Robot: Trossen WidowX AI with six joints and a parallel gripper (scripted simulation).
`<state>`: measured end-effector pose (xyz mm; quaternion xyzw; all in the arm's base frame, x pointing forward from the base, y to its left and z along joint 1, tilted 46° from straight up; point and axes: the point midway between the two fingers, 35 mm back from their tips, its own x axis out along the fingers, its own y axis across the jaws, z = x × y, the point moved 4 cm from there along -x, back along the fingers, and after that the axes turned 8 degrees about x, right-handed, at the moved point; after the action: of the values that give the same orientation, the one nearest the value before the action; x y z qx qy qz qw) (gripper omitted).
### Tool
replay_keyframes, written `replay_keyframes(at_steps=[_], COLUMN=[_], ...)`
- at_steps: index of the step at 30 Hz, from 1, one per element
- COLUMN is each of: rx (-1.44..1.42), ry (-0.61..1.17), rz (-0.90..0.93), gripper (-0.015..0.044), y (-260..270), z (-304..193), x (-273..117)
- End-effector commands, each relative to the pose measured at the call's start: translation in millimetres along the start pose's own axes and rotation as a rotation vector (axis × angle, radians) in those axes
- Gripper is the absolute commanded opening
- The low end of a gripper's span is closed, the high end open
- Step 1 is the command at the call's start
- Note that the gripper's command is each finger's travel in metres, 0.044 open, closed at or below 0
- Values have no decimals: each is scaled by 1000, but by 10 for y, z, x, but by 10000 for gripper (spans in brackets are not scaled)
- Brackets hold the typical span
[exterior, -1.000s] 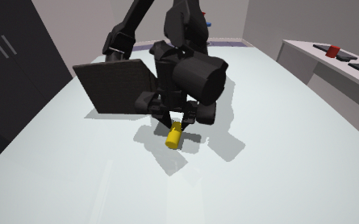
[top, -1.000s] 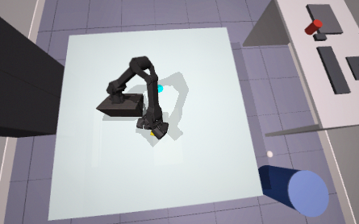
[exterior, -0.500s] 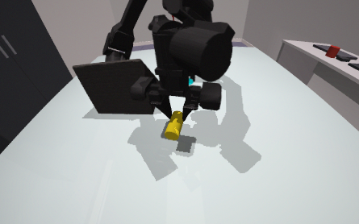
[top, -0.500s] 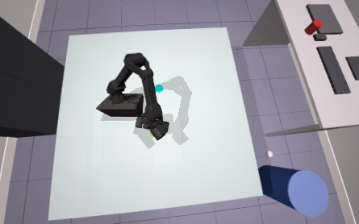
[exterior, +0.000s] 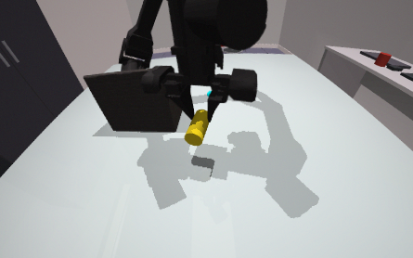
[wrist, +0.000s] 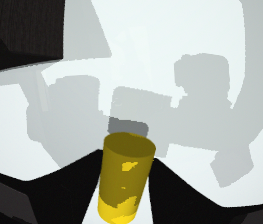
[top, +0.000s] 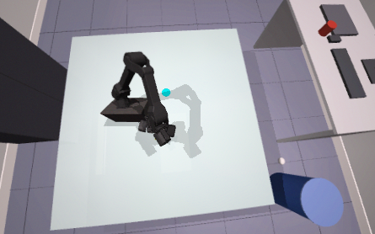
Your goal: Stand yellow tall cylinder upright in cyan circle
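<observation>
Your gripper (top: 161, 136) (exterior: 200, 119) (wrist: 126, 160) has its fingers closed on the cylinder (exterior: 197, 128) (wrist: 127, 175), which you have up off the table (top: 198, 181) (exterior: 302, 232) (its shadow lies apart beneath it), tilted rather than upright; your circle (top: 166, 92) (exterior: 209, 94) is well apart from it, with nothing standing inside

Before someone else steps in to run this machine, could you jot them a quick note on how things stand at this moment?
Tool: shut on the yellow cylinder, which is tilted, not upright, and looks to be held above the white table top.
Cyan circle: on the table top, with the cylinder away from it.
Done: cylinder gripped.
Left: turn it upright, set it inside the circle, let go, withdraw.
</observation>
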<state>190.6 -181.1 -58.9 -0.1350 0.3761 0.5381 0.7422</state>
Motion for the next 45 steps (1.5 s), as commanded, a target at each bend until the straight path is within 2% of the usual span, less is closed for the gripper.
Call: replay_keyframes(at_steps=[1,45], rx=[-4,932], ry=[5,29], rz=[1,-35], gripper=[105,105], y=[16,-40], z=[-1,1341], x=[-113,-330])
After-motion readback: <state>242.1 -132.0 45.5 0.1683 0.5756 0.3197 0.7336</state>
